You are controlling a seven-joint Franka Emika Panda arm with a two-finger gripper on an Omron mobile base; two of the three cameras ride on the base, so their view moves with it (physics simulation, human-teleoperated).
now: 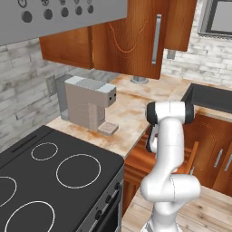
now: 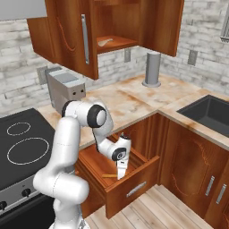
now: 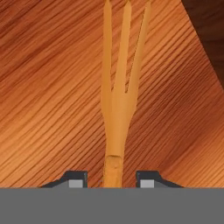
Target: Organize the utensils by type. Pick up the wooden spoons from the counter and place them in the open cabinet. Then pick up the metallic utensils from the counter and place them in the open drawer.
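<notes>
Fork (image 3: 117, 100) lies flat on the wooden floor of the open drawer (image 2: 134, 176), tines pointing to 12 o'clock in my hand view, handle end running down to 6 between my two fingertips (image 3: 75, 178). In the right base view it shows as a thin golden strip (image 2: 108, 175) at 9 o'clock of the gripper (image 2: 120, 172), which points down into the drawer. Jaws stand apart with a gap each side of the handle, so I read the hand as open, not gripping. Open cabinet (image 2: 117, 43) at 12 o'clock above the counter (image 2: 129, 100) holds a pale spoon (image 2: 105, 42) on its shelf. Coffee machine (image 1: 88, 102) sits on the counter by the stove (image 1: 50, 176). No readable labels or writing anywhere I can see.
</notes>
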